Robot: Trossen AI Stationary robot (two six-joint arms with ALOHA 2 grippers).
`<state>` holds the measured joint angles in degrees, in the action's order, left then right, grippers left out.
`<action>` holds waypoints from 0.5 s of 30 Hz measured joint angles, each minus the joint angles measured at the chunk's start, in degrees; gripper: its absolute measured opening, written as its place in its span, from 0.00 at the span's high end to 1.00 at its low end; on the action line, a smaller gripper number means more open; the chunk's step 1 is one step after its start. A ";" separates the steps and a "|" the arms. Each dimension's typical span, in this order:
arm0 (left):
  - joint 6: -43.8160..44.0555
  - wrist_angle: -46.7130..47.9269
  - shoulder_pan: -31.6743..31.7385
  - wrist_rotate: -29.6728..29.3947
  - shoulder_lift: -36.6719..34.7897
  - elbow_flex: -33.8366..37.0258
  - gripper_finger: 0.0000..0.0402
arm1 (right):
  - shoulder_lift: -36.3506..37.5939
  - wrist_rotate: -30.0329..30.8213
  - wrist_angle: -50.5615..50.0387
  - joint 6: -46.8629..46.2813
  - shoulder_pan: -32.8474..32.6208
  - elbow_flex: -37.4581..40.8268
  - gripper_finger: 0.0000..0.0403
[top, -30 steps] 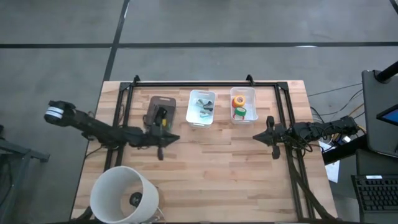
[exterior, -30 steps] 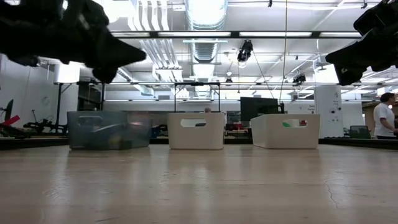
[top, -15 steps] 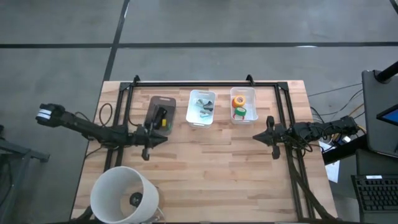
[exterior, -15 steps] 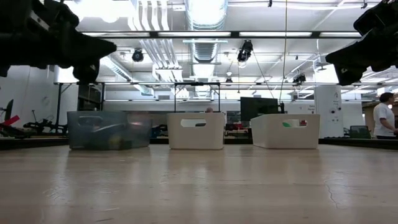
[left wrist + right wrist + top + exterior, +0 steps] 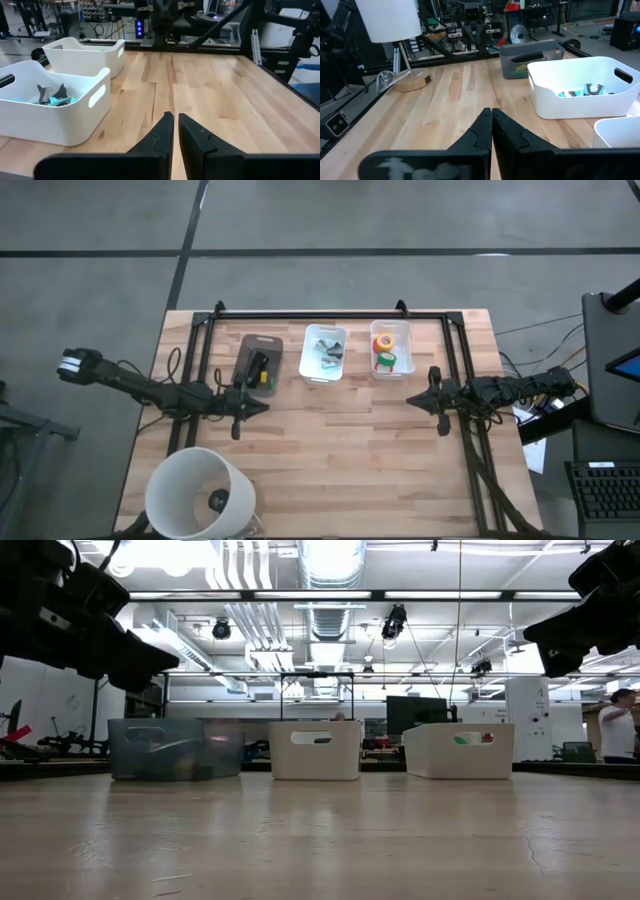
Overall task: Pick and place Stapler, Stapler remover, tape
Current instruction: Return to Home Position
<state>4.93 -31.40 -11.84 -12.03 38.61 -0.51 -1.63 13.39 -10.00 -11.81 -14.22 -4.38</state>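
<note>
In the high view, three small bins stand in a row at the far side of the table. The grey bin holds the black stapler beside a yellow piece. The middle white bin holds grey and teal staple removers. The right white bin holds orange, red and green tape rolls. My left gripper hovers shut just near of the grey bin. My right gripper hovers shut near of the tape bin. Both are empty.
A white lampshade on a wooden base stands at the table's near left corner. A black frame runs along the far edge and down both sides. Bare wood lies between the two grippers. A person stands in the room behind.
My left arm has drawn back toward the table's left edge, and its gripper has tipped lower in the low view. My right arm has kept still. The bins and their contents have not moved.
</note>
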 joint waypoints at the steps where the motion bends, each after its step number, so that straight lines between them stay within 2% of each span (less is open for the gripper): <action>1: 0.00 0.05 0.00 -0.02 -0.02 0.00 0.93 | 0.00 0.00 0.00 0.00 0.00 0.00 0.98; 15: 0.00 0.66 0.00 -0.02 0.04 0.02 0.93 | 0.00 0.00 0.01 0.00 0.00 0.00 0.98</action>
<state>4.93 -30.74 -11.84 -12.05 38.65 -0.49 -1.63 13.39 -9.99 -11.81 -14.22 -4.38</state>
